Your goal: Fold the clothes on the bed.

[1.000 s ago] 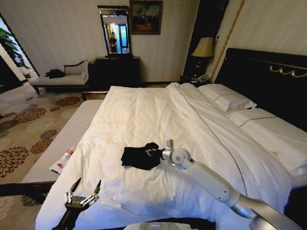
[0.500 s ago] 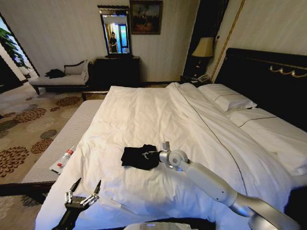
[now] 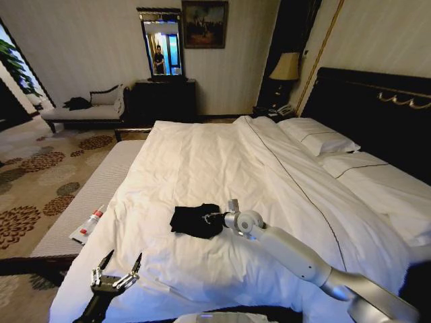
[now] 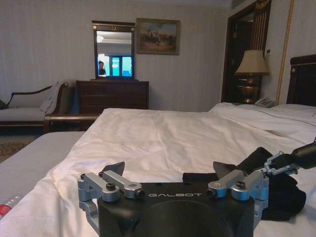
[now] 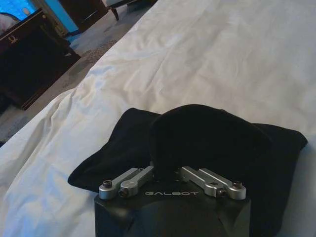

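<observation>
The clothes are one black T-shirt (image 3: 187, 221), bunched into a small heap near the front left part of the bed (image 3: 222, 155) on its white duvet. My right gripper (image 3: 211, 217) reaches in from the right and is shut on the shirt's right edge. In the right wrist view the black fabric (image 5: 207, 138) humps over the right gripper (image 5: 167, 169) and hides its fingertips. The left gripper (image 3: 118, 269) hovers open and holding nothing at the bed's near left corner. From the left wrist, the left gripper (image 4: 169, 168) faces across the bed, with the shirt (image 4: 279, 195) and the right gripper (image 4: 276, 165) off to the right.
A padded bench (image 3: 81, 202) runs along the bed's left side with a small tube (image 3: 91, 221) on it. Pillows (image 3: 316, 138) and a dark headboard (image 3: 377, 101) lie at the right. Far off stand a chaise longue (image 3: 87, 113), a dresser (image 3: 165, 99) and a lamp (image 3: 285, 67).
My right gripper has moved left and down with the shirt's edge, laying the raised fabric lump lower onto the heap. The left gripper has stayed put.
</observation>
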